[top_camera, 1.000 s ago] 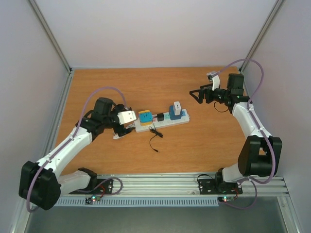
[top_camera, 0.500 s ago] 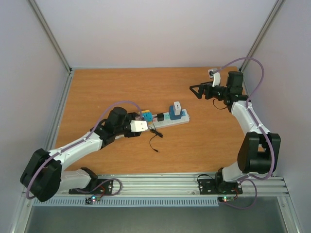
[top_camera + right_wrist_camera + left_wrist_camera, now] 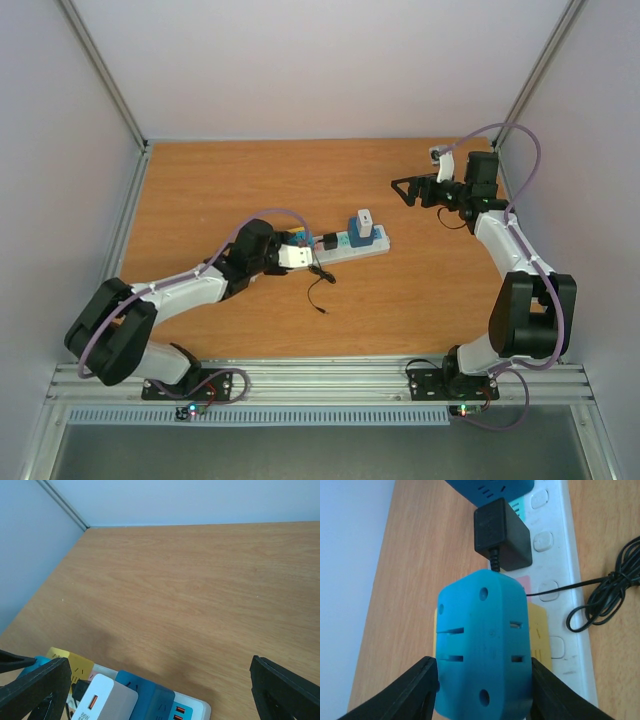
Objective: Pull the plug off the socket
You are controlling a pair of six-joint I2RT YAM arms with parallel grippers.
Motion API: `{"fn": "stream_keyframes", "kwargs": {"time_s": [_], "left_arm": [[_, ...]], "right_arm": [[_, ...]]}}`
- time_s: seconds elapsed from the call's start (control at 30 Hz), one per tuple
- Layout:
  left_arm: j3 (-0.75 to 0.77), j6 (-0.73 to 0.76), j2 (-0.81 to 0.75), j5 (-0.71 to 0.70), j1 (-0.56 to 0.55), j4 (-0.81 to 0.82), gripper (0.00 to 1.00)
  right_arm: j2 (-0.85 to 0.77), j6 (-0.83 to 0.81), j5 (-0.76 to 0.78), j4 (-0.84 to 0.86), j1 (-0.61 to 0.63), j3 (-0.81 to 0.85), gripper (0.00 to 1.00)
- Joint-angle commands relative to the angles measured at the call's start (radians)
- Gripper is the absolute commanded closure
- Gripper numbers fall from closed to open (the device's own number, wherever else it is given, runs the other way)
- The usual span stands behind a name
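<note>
The socket [image 3: 345, 247] is a long white strip lying in the middle of the wooden table. A blue plug [image 3: 482, 645] stands in its yellow outlet face at the left end. My left gripper [image 3: 484, 690] is closing on this plug, and its black fingers [image 3: 420, 680] are on both sides. In the top view the left gripper [image 3: 298, 242] covers most of the plug. My right gripper [image 3: 402, 190] hangs open above the table at the back right, away from the strip, with nothing between its fingers [image 3: 35, 685]. The socket's right end [image 3: 197, 707] shows in the right wrist view.
A black plug [image 3: 500, 532] sits in the outlet just beyond the blue one, with its thin black cord [image 3: 605, 595] coiled on the table. A white charger [image 3: 102, 700] stands on a blue adapter [image 3: 362, 232] farther right. Walls enclose the table [image 3: 250, 180] on three sides.
My left arm has reached right to the strip's left end and its jaws are closing onto the blue plug. The right gripper has barely moved and stays open.
</note>
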Motion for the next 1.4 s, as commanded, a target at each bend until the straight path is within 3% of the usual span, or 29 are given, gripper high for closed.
{"fn": "stream_keyframes", "kwargs": {"time_s": [0.0,0.23,0.5,0.7,0.83,0.97,1.17,1.37], "left_arm": [[0.054,0.006,-0.015,0.028,-0.003,0.039,0.54],[0.142,-0.058,-0.012,0.128,0.039,-0.129,0.61],[0.306,-0.087,0.102,0.247,0.113,-0.353,0.78],[0.396,-0.046,0.151,0.379,0.14,-0.525,0.78],[0.423,-0.08,0.178,0.379,0.147,-0.548,0.77],[0.49,-0.118,0.228,0.413,0.168,-0.615,0.87],[0.57,-0.012,0.276,0.533,0.179,-0.787,0.98],[0.617,0.119,0.312,0.636,0.179,-0.972,0.99]], "right_arm": [[-0.03,-0.003,0.024,0.019,0.007,0.003,0.01],[-0.032,-0.016,0.03,0.006,0.007,0.006,0.02],[-0.029,-0.024,0.039,-0.002,0.007,0.009,0.02],[-0.027,-0.043,0.048,-0.015,0.007,0.011,0.01],[-0.03,-0.042,0.05,-0.016,0.007,0.012,0.01],[-0.037,-0.048,0.032,-0.019,0.007,0.008,0.01],[-0.047,-0.081,-0.014,-0.031,0.007,0.005,0.02],[-0.073,-0.108,-0.062,-0.05,0.007,-0.003,0.02]]}}
